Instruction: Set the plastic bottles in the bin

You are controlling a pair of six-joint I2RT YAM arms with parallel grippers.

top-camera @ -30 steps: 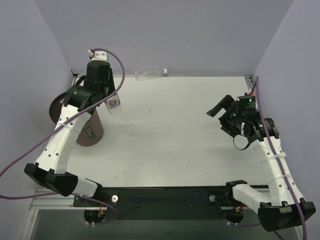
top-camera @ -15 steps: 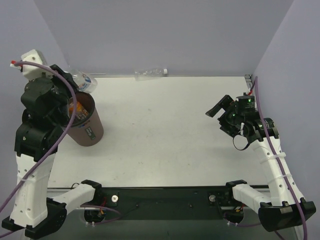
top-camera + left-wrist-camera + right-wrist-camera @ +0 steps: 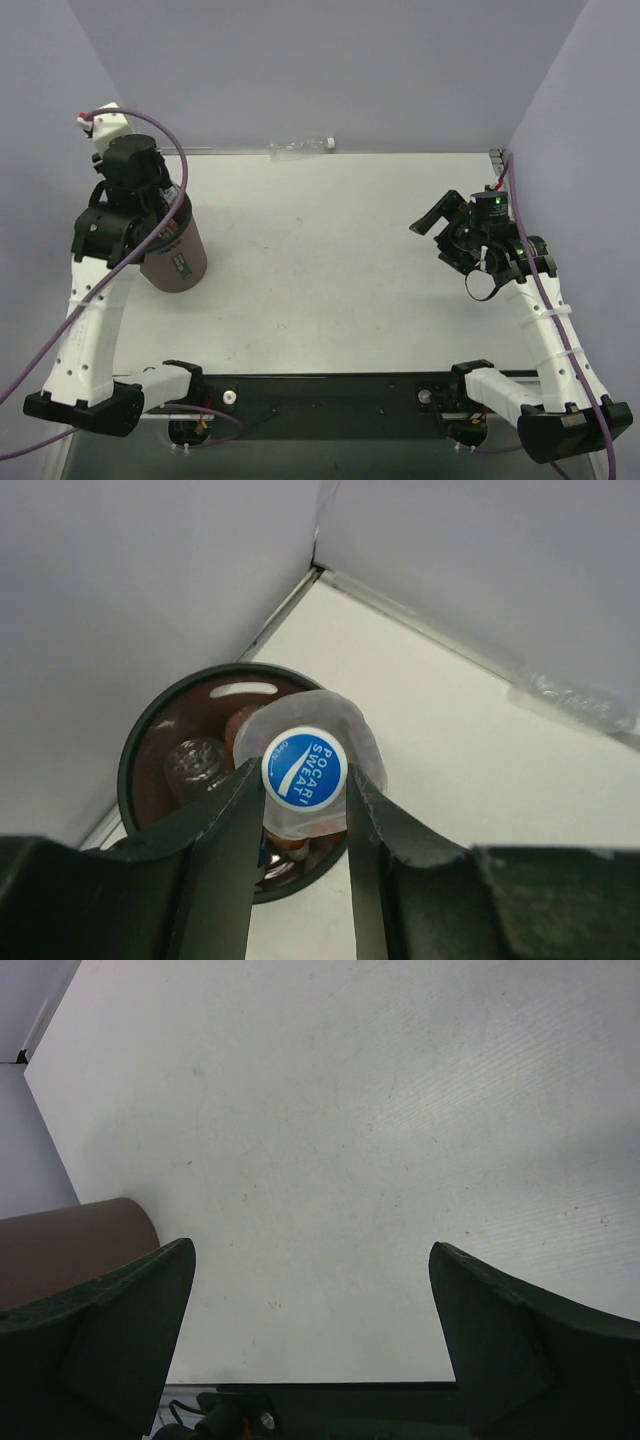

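Note:
The brown bin [image 3: 183, 262] stands at the table's left, and my left gripper [image 3: 155, 222] hangs right over its mouth. In the left wrist view, my left gripper [image 3: 303, 776] is shut on the neck of a clear plastic bottle [image 3: 350, 732] with a blue-topped cap, held above the bin's black rim [image 3: 132, 756]. Inside the bin lie another clear bottle [image 3: 197, 764] and something orange [image 3: 240, 723]. One more clear bottle [image 3: 300, 147] lies against the back wall. My right gripper [image 3: 437, 219] hovers open over the right side, with nothing between its fingers [image 3: 128, 1312].
Grey walls close in the table at the left, back and right. The bin sits close to the left wall [image 3: 120, 600]. The bin's brown side [image 3: 70, 1242] shows at the left edge of the right wrist view. The black base bar [image 3: 330, 390] runs along the near edge.
My left arm carried the bottle from right of the bin, swung up to the far left, and now holds it over the bin's mouth. The right arm has barely moved.

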